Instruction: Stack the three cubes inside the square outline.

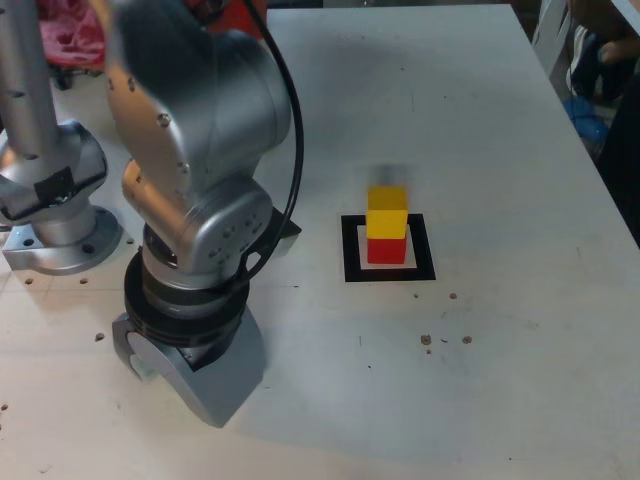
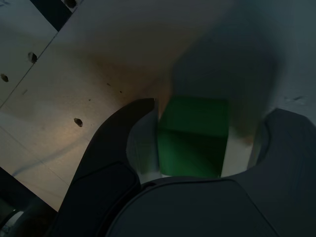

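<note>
White and matte, the flat tabletop carries scattered dark specks and small drilled holes near the exterior view's left edge. On it lies the square outline of glossy black tape with a white centre. Inside that frame stands the solid red cube, and the solid yellow cube sits squarely on top of it, edges roughly aligned, faces smooth and sharp-cornered.

At the exterior view's left, the brushed silver metal arm with rounded cast housings and a black cable bends low over the table, its gripper in view at the tip. Its own rounded silver metal base stands bolted down beside it.

From the wrist view, the dark matte gripper shows two curved, smooth fingers flanking the solid green cube, which rests on the pale tabletop, well apart from the stack. One finger sits just beside the cube's edge; a sliver of table shows on the other side. Whether the jaws actually press the cube cannot be told from the blurred view.
</note>
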